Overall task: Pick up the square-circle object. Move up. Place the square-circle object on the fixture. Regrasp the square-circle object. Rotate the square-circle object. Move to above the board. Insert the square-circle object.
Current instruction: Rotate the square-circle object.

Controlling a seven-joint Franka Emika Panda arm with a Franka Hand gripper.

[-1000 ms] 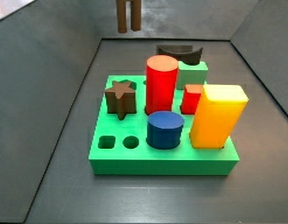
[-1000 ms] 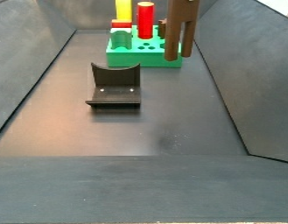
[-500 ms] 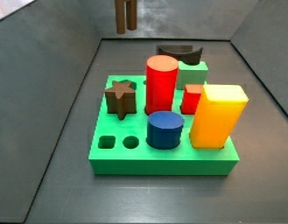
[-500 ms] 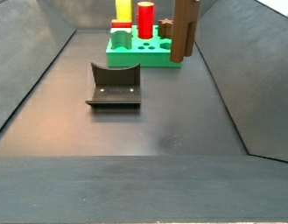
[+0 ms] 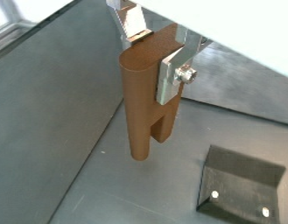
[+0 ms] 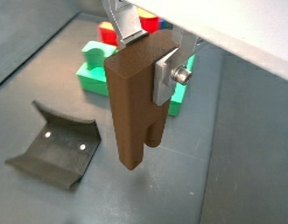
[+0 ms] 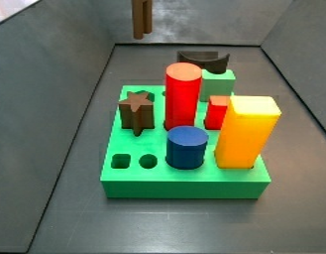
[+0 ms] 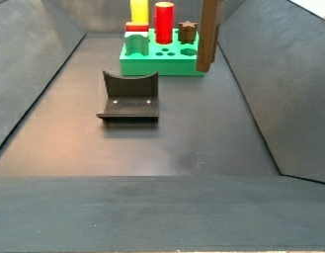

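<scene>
Clamped on the square-circle object (image 5: 149,101) by the gripper (image 5: 157,54), silver fingers (image 5: 175,72) pressed flat against two opposite faces of the upper part. Hanging upright below the pads, long axis vertical, prongs pointing down (split between the two legs plain in both wrist views). Free of everything, well above the grey floor.

In a side view, only the lower end of the piece (image 7: 142,18) showing at the top edge, far behind the board (image 7: 186,172) and raised clear of it. In the other side view, the brown bar (image 8: 208,35) standing just right of the board (image 8: 161,61), overlapping its right edge in the picture; true depth hard to judge from there. Fixture (image 8: 127,99) empty on the floor, nearer and to the left, well apart from the piece.

Judged stage: turning the piece in place, rotation still under way. Target likely the paired square and round holes (image 7: 134,161) at the near left corner of the slab, beside the blue cylinder (image 7: 186,147) and in front of the star peg (image 7: 136,110). Key matter for insertion: vertical axis kept true, and square prong over square hole rather than swapped (which prong faces which way, cannot tell here).
</scene>
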